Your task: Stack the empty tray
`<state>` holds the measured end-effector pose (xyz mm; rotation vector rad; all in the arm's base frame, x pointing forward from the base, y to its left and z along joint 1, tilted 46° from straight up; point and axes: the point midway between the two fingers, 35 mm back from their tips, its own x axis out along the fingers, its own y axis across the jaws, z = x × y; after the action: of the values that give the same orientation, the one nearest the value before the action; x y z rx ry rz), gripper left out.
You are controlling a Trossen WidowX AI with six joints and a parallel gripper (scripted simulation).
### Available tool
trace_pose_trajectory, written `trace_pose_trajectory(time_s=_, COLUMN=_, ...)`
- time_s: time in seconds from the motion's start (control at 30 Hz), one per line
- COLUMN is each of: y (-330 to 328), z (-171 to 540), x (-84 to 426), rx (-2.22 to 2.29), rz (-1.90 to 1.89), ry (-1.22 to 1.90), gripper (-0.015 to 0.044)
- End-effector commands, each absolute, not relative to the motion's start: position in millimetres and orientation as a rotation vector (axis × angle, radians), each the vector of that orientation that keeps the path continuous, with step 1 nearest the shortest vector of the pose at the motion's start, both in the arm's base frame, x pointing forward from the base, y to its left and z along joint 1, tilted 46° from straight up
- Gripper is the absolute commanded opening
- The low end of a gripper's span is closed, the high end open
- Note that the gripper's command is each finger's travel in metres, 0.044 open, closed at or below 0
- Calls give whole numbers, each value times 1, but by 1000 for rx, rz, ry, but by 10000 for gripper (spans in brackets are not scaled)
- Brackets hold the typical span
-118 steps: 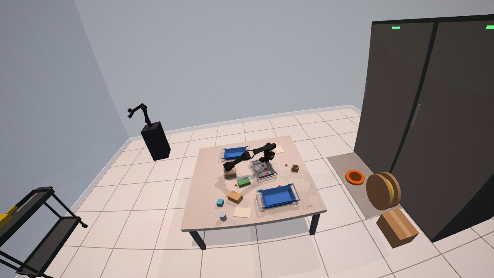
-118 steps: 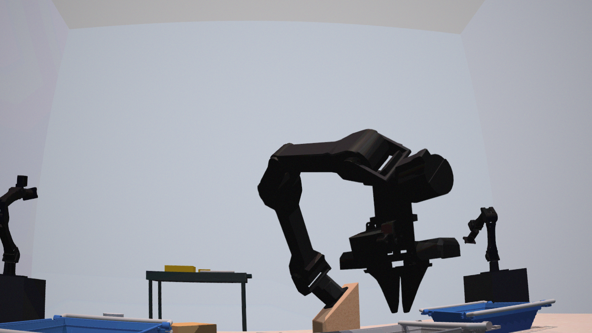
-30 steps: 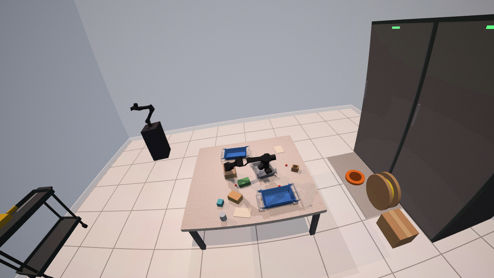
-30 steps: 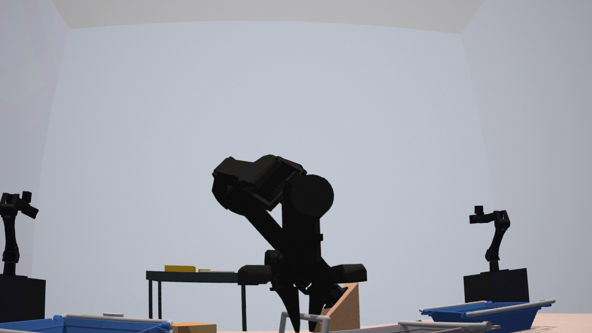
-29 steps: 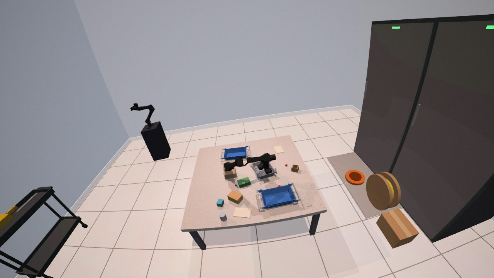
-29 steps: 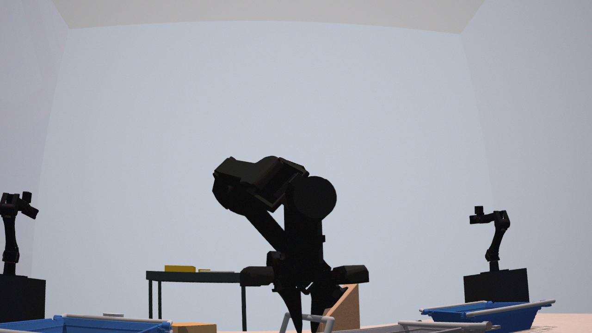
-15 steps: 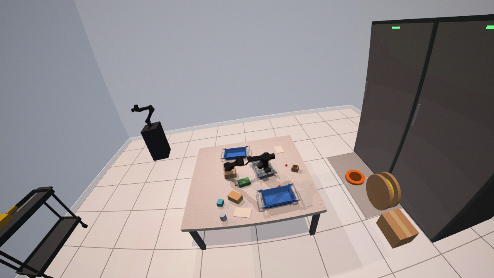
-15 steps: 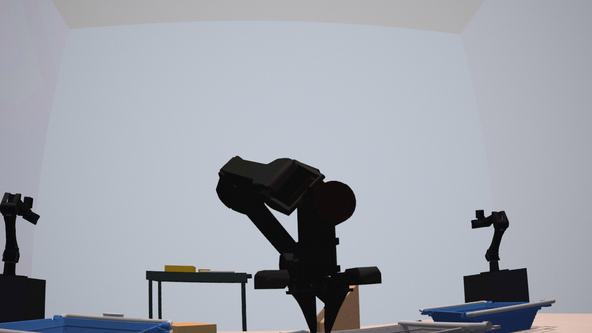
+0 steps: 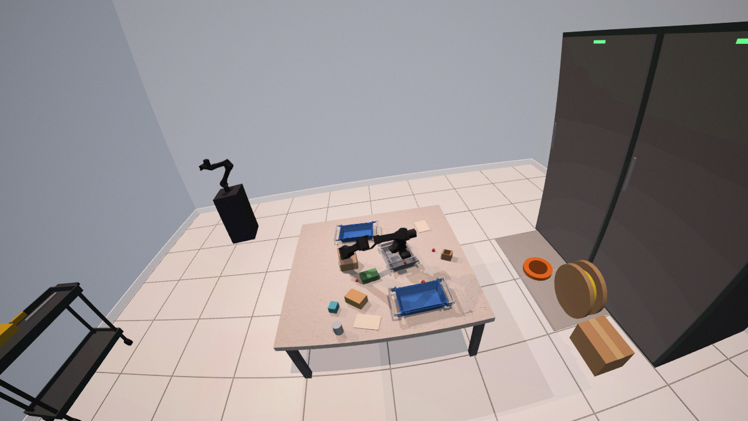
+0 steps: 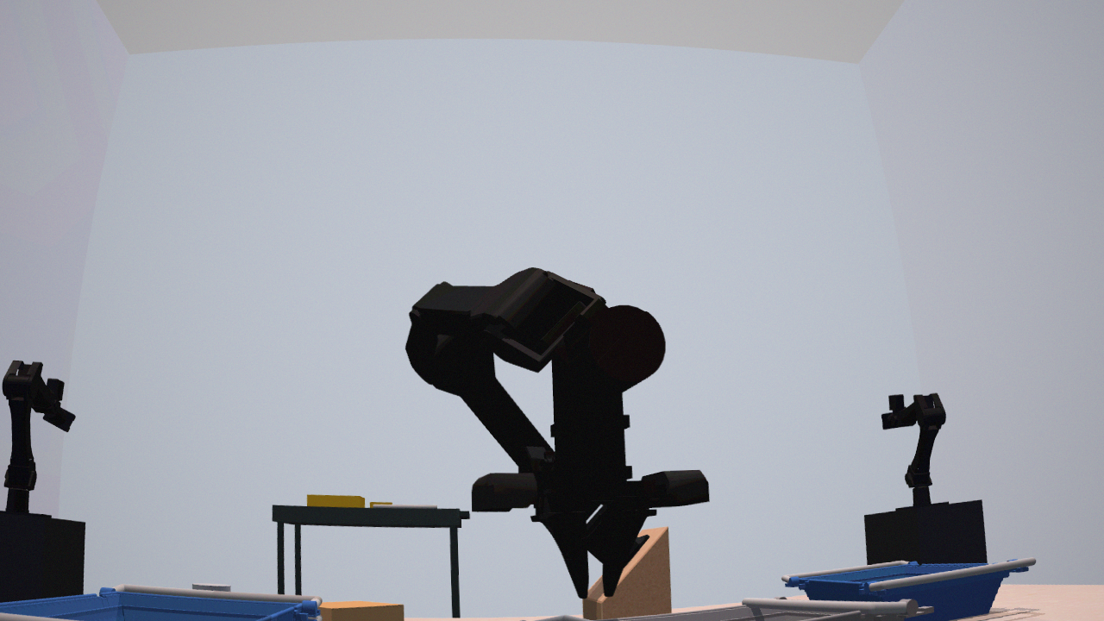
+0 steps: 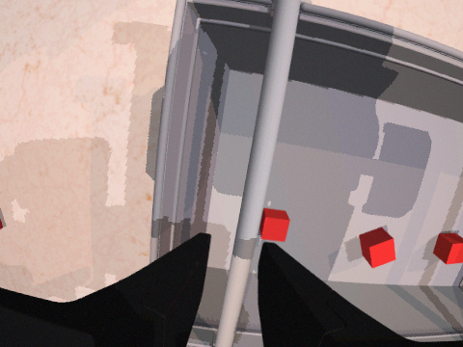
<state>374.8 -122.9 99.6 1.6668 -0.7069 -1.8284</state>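
The loaded grey tray (image 9: 390, 261) (image 11: 203, 120) stands mid-table with red blocks (image 11: 275, 225) (image 11: 377, 247) on its floor. One grey wire bar (image 11: 270, 120) lies across the tray's top near its left end. My gripper (image 9: 405, 256) (image 10: 594, 592) (image 11: 234, 250) points straight down over this bar. Its fingers stand narrowly apart on either side of the bar, and a gap shows beside it. The tips look slightly above the bar and do not pinch it. Two blue trays look empty, one at the back (image 9: 356, 231) (image 10: 911, 586) and one at the front (image 9: 421, 297) (image 10: 154, 605).
A brown box (image 9: 349, 261) (image 10: 640, 571) and a green block (image 9: 369, 275) lie left of the grey tray. A tan box (image 9: 355, 297), teal cube (image 9: 333, 306), grey cylinder (image 9: 338, 328) and paper sheets (image 9: 367, 320) lie toward the front. A small open box (image 9: 446, 254) sits to the right.
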Motion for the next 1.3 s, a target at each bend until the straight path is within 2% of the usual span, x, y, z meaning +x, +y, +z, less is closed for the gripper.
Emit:
trace_pose_trajectory(time_s=0.0, y=-123, z=99, x=375, rx=1666, rz=-1827, ry=-704, gripper=88)
trace_pose_trajectory(time_s=0.33, y=-123, z=99, x=375, rx=1666, rz=-1827, ry=-704, gripper=88)
trace_pose_trajectory(time_s=0.43, y=-123, z=99, x=375, rx=1666, rz=-1827, ry=-704, gripper=10)
trace_pose_trajectory(time_s=0.47, y=-123, z=99, x=375, rx=1666, rz=-1827, ry=-704, gripper=0)
trace_pose_trajectory(time_s=1.27, y=-123, z=100, x=375, rx=1667, rz=-1828, ry=-707, gripper=0)
